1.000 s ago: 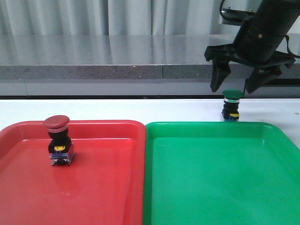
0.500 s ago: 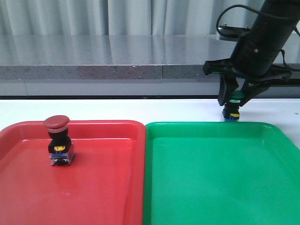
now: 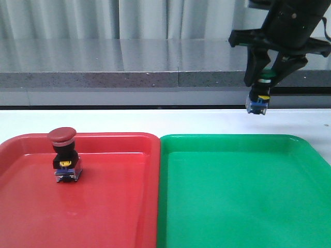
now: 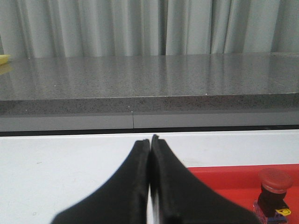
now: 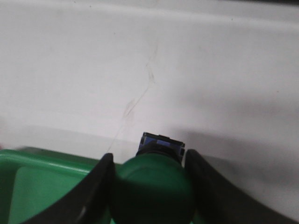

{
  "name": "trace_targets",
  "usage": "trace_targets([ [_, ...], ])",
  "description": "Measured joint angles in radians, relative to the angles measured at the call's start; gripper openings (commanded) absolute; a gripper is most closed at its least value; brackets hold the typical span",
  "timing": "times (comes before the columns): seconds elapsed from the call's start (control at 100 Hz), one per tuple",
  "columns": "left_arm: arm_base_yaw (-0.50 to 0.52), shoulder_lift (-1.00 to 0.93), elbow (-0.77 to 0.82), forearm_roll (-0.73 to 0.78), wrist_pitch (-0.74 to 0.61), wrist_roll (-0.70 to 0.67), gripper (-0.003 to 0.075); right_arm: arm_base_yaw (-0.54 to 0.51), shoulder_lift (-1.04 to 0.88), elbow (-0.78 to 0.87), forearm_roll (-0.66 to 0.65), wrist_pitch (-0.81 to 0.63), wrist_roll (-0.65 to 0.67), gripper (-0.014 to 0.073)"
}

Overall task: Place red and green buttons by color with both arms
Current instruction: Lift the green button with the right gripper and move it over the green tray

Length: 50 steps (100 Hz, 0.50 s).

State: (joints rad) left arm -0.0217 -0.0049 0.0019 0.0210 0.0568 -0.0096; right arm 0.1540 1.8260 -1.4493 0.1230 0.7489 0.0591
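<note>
Front view: bare white table (image 3: 129,120) runs behind both trays, open on the far side. The red tray (image 3: 103,206), at left, holds the red button (image 3: 64,155) upright near its far left corner; the green tray (image 3: 243,196), touching it on the right, holds nothing. The right gripper (image 3: 262,72) hangs above the table behind the green tray's far edge, jaws narrow, clamping the green button (image 3: 258,99) clear of the surface.

Left wrist view: the left gripper (image 4: 150,142) has its jaws pressed together, holding nothing.

Right wrist view: fingers (image 5: 98,179) flank the button's cap.

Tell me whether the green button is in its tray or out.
Out. The green button hangs in the right pincer above the white table, behind the green tray, which holds nothing.
</note>
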Motion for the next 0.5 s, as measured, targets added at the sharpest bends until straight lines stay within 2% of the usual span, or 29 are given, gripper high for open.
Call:
trace_targets([
  [0.24, 0.000, 0.000, 0.000, 0.000, 0.000, 0.000, -0.0019, 0.063, -0.086, 0.028, 0.000, 0.058, 0.004, 0.0269],
  [0.5, 0.000, 0.000, 0.000, 0.000, 0.000, 0.000, -0.0020, 0.142, -0.161, 0.235, -0.007, -0.026, 0.069, 0.0269],
])
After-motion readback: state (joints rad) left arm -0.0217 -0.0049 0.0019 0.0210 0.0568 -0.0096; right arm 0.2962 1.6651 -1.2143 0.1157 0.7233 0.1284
